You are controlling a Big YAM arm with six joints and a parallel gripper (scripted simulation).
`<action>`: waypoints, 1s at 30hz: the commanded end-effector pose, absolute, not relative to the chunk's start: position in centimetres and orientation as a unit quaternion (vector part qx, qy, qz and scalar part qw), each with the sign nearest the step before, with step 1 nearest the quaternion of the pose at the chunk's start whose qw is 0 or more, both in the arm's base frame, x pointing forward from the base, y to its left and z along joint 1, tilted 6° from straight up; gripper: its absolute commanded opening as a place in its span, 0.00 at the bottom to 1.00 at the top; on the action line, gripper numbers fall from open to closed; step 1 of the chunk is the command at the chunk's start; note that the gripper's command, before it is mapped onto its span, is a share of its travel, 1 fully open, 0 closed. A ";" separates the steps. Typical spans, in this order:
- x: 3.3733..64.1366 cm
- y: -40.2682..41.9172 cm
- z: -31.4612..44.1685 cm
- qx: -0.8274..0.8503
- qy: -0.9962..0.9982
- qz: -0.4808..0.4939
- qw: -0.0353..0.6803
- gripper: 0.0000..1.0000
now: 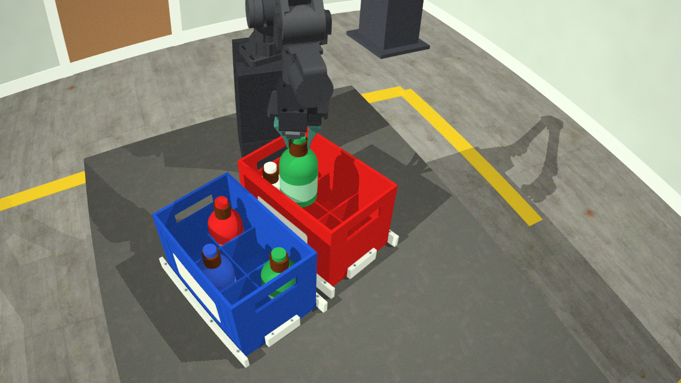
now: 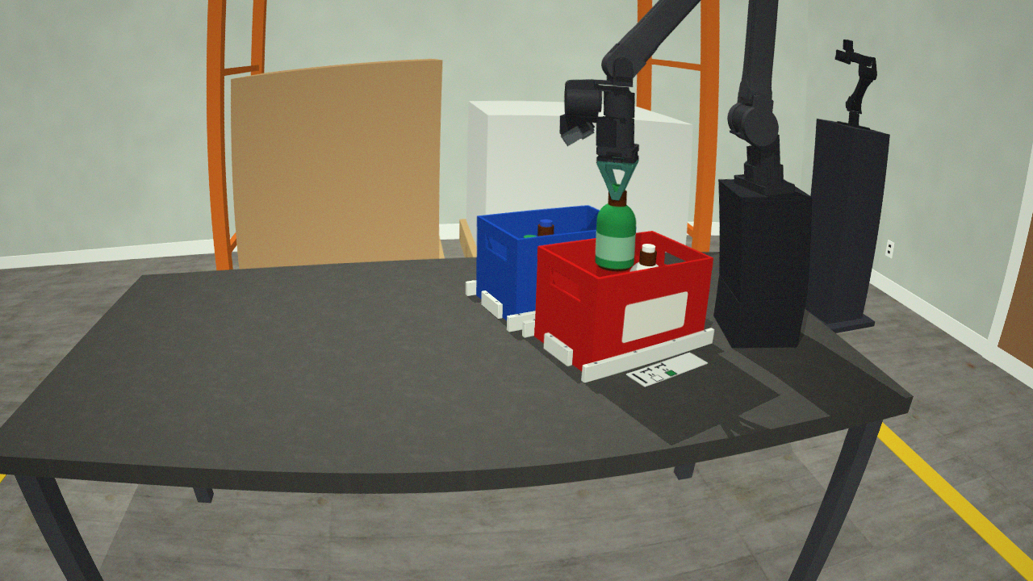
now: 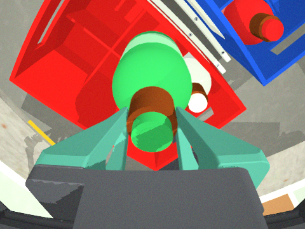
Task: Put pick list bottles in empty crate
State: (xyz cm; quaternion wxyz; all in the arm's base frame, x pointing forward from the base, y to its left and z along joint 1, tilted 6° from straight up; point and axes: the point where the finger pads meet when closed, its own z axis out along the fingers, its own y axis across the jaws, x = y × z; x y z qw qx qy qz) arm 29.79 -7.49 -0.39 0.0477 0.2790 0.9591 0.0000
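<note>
My gripper (image 1: 298,138) (image 2: 616,194) (image 3: 152,114) is shut on the neck of a green bottle (image 1: 298,176) (image 2: 615,236) (image 3: 149,68). The bottle hangs upright, its base just inside the top of the red crate (image 1: 362,209) (image 2: 578,303) (image 3: 47,76), over a cell beside a white bottle (image 1: 270,171) (image 2: 647,256) (image 3: 197,102) that stands in the crate. The blue crate (image 1: 281,295) (image 2: 505,252) (image 3: 271,68) holds a red bottle (image 1: 223,221) (image 3: 250,14), a blue bottle (image 1: 214,268) and another green bottle (image 1: 277,271). The pick list (image 2: 664,369) lies on the table in front of the red crate.
White stop blocks (image 1: 362,263) (image 2: 558,349) line both crates' bases. The arm's black pedestal (image 2: 762,267) stands right behind the red crate. A tan board (image 2: 336,165) and a white box (image 2: 520,159) stand behind the table (image 2: 289,375).
</note>
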 end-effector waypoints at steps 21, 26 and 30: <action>31.4 -8.1 -1.6 0.286 0.956 0.001 0.067 0.00; 31.7 -8.2 -1.3 0.286 0.955 0.001 0.077 0.00; 30.5 -7.8 -3.0 0.286 0.957 0.001 0.054 0.00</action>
